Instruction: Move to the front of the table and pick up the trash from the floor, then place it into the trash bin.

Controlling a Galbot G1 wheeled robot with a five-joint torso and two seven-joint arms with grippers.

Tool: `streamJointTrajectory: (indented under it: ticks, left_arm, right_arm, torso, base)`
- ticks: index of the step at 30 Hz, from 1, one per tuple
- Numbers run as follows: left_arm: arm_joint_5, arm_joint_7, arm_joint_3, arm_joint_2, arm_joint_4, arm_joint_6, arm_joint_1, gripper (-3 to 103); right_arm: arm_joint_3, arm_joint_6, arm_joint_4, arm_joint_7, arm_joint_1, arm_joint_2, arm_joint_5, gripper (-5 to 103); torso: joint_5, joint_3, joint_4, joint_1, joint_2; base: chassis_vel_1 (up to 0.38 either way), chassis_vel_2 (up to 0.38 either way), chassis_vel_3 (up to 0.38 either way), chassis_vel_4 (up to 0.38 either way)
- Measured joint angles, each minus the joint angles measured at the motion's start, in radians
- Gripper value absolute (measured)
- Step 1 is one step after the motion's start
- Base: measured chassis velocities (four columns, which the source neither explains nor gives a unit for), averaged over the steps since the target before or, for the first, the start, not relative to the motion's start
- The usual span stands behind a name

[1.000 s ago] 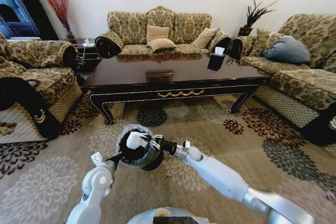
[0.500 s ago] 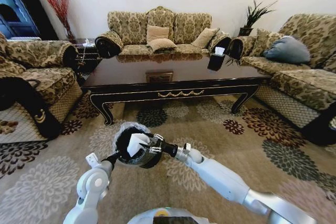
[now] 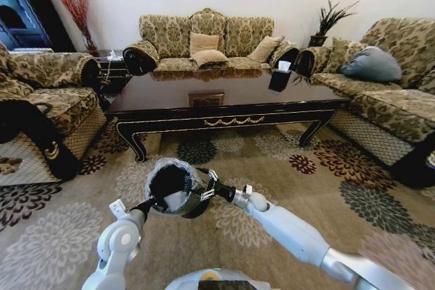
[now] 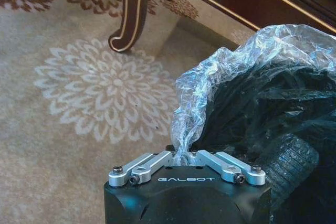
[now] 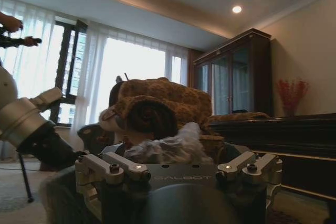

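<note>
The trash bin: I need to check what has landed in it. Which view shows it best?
The head view: it looks into the trash bin, held at its rim by the left gripper, with white trash inside near the open right gripper. The left wrist view shows its bag-lined rim; the right wrist view shows crumpled liner.

Patterned floral carpet (image 3: 272, 168) across the floor, beige with dark and pale flower medallions. Standing on it, the table (image 3: 224, 96), long, low and glossy dark, with curved legs and gold scrollwork on the front apron; one curved leg (image 4: 131, 14) close up in the left wrist view, planted on the carpet beside a pale flower motif. On the tabletop, a small black tissue box (image 3: 279, 78) near the far right end with white tissue poking up, and the reflection of a framed wall picture near the front middle.
</note>
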Motion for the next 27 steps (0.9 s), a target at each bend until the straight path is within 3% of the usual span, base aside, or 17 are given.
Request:
streamJointTrajectory:
  ticks: [3, 4, 9, 15, 19, 24, 27]
  left_arm:
    - [-0.042, -0.004, -0.055, 0.032, -0.023, 0.004, -0.011, 2]
    - [-0.042, -0.004, -0.055, 0.032, -0.023, 0.004, -0.011, 2]
    - [-0.165, -0.050, -0.163, 0.118, -0.095, 0.023, -0.039, 2]
    - [-0.226, -0.063, -0.240, 0.156, -0.123, 0.026, -0.034, 2]
    - [-0.266, -0.067, -0.304, 0.176, -0.137, 0.023, -0.033, 2]
    - [-0.286, -0.068, -0.337, 0.191, -0.145, 0.023, -0.029, 2]
    - [-0.293, -0.069, -0.353, 0.200, -0.154, 0.023, -0.016, 2]
  right_arm:
    - [0.021, -0.040, 0.005, 0.147, -0.012, -0.001, -0.049, 100]
    - [0.021, -0.040, 0.005, 0.147, -0.012, -0.001, -0.049, 100]
    - [0.034, -0.159, 0.003, 0.464, -0.027, 0.004, -0.072, 100]
    - [0.018, -0.222, -0.022, 0.591, -0.031, 0.019, -0.025, 100]
    - [-0.053, -0.298, -0.061, 0.691, -0.032, 0.043, 0.006, 100]
    - [-0.121, -0.342, -0.113, 0.713, -0.032, 0.077, 0.022, 100]
    - [-0.187, -0.367, -0.179, 0.720, -0.020, 0.134, 0.025, 100]
  torso:
    - [0.0000, 0.000, 0.0002, 0.000, 0.000]
    - [0.0000, 0.000, 0.0002, 0.000, 0.000]
    - [0.0002, 0.000, -0.0002, 0.000, 0.000]
    - [0.0000, 0.000, 0.0000, 0.000, 0.000]
    - [0.0000, 0.000, 0.0001, 0.000, 0.000]
    - [-0.0001, 0.000, -0.0001, 0.000, 0.000]
    - [0.0001, 0.000, 0.0000, 0.000, 0.000]
  base:
    - [0.000, 0.000, 0.000, 0.000]
    - [0.000, 0.000, 0.000, 0.000]
    - [0.000, 0.000, 0.000, 0.000]
    - [0.000, 0.000, 0.000, 0.000]
    - [0.000, 0.000, 0.000, 0.000]
    - [0.000, 0.000, 0.000, 0.000]
    - [0.000, 0.000, 0.000, 0.000]
